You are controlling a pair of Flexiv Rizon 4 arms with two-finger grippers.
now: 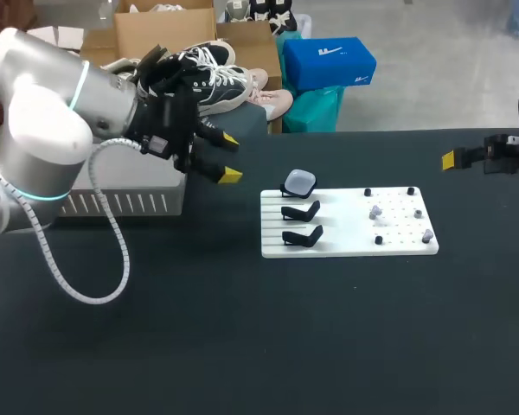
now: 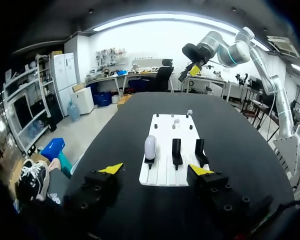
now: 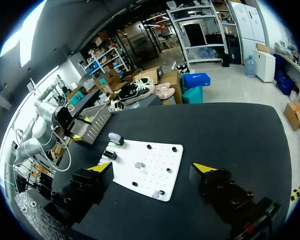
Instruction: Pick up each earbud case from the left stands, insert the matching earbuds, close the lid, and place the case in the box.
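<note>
Likely two-thirds done: two stands (image 1: 303, 211) bare, one earbud case (image 1: 298, 182) left on the third, earbuds (image 1: 375, 210) loose on the white board (image 1: 346, 246); left claw (image 1: 230, 156) and right claw (image 3: 152, 167) both agape, empty.

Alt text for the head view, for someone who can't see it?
One earbud case rests on the farthest of three black stands on a white board; two stands are empty. The left gripper hovers open left of the board.

One earbud case (image 1: 298, 181), three stands (image 1: 301, 211), one white board (image 1: 346, 246), several boxes (image 1: 130, 204).
</note>
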